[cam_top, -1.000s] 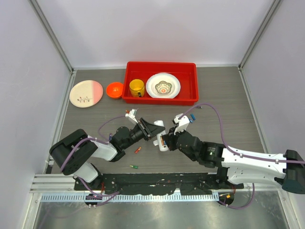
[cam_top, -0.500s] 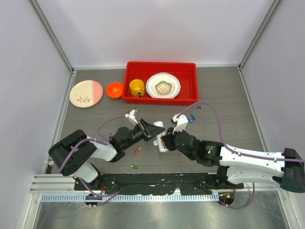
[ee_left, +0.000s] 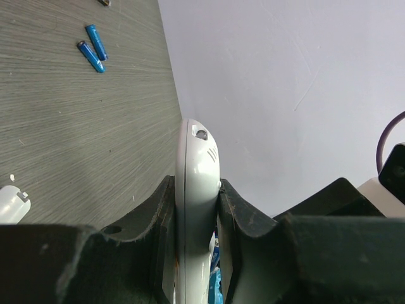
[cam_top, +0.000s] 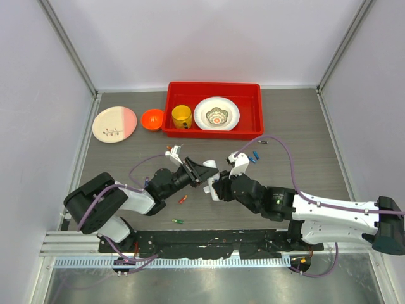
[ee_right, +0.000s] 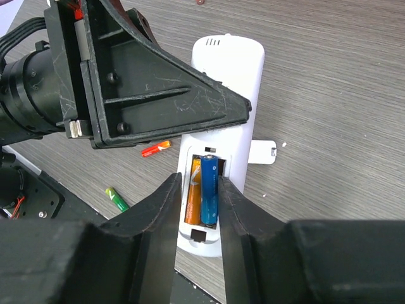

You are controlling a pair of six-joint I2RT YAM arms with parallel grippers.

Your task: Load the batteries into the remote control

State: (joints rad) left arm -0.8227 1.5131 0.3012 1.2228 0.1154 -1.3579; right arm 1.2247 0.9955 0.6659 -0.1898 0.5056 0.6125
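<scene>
Grey wood-grain table, mid-front: your left gripper is clamped tight on the slim white plastic remote control, seen edge-on from its wrist. Your right gripper is slightly parted and grips nothing, fingers straddling the open bay (orange cylindrical cell and blue cylindrical cell seated side by side). The flat white back cover lies just beside the remote.

Reaching toward the middle with the left arm, folded low, and clamping the remote control on edge in the left pincer, both pads pressed against it. Stretching long from the base with the right arm toward it — right pincer slightly parted, fingers straddling the remote control's open back.
</scene>
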